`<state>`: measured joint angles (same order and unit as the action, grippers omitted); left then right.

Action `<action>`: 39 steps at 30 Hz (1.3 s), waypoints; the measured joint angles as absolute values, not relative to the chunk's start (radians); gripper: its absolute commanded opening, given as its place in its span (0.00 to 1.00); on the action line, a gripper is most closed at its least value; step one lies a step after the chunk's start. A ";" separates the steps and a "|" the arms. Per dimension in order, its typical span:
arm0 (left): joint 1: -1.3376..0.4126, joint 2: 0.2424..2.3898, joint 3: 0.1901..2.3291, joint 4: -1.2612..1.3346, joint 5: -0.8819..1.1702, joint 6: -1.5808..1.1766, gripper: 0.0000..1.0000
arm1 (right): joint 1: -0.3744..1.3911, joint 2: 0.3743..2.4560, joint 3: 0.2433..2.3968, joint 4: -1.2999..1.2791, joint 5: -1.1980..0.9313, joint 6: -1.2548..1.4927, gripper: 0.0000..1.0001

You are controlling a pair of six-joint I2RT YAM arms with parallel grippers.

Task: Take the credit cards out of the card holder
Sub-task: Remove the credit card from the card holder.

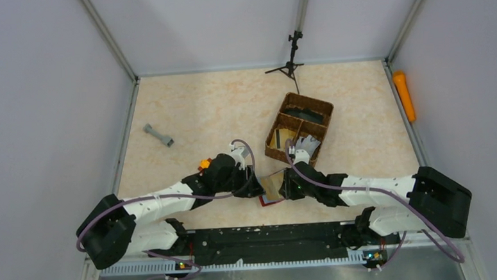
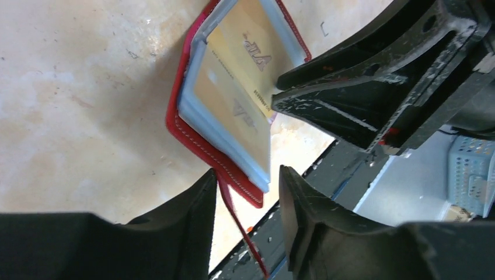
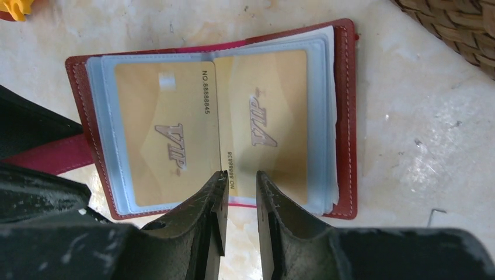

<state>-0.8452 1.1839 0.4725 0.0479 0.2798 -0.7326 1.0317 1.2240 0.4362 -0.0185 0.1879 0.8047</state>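
The dark red card holder (image 3: 344, 116) lies open near the table's front edge, between both arms (image 1: 266, 200). Its pale sleeves show two tan-gold credit cards, one on the left (image 3: 166, 134) and one on the right (image 3: 265, 122). My right gripper (image 3: 240, 181) has its jaws a narrow gap apart, tips over the near edge of the right card at the fold. My left gripper (image 2: 248, 189) is open, with the holder's corner (image 2: 233, 169) and its red tab (image 2: 233, 216) between the fingers; the tab rests against one finger. No grey-silver card shows in the holder.
A brown wicker divided basket (image 1: 318, 104) stands just beyond the right gripper, with flat tan and dark pieces inside. An orange toy block (image 1: 203, 163) sits by the left arm. A grey dumbbell (image 1: 158, 135) lies far left, a small tripod (image 1: 291, 57) at the back, and an orange cylinder (image 1: 404, 95) at the right edge.
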 measured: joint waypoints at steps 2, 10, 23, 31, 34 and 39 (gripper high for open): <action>-0.845 1.180 0.456 0.080 0.284 -0.735 0.55 | 1.031 1.245 0.446 -0.004 0.187 0.805 0.22; -0.845 1.219 0.425 0.233 0.317 -0.763 0.53 | 1.008 1.281 0.445 0.062 0.147 0.815 0.20; -0.845 1.287 0.394 0.377 0.300 -0.823 0.38 | 0.980 1.219 0.371 0.104 0.057 0.834 0.18; -0.844 1.387 0.451 0.374 0.295 -0.835 0.24 | 0.963 1.190 0.345 0.105 0.021 0.834 0.17; -0.841 1.400 0.468 0.375 0.300 -0.836 0.20 | 0.959 1.181 0.340 0.102 0.013 0.834 0.19; -0.837 1.389 0.469 0.361 0.317 -0.820 0.15 | 0.959 1.141 0.340 0.047 0.023 0.822 0.24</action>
<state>-0.8368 1.3888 0.4694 0.3611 0.3168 -0.8204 0.9588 1.1408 0.3405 0.0475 0.0231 0.8215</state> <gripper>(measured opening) 0.167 0.224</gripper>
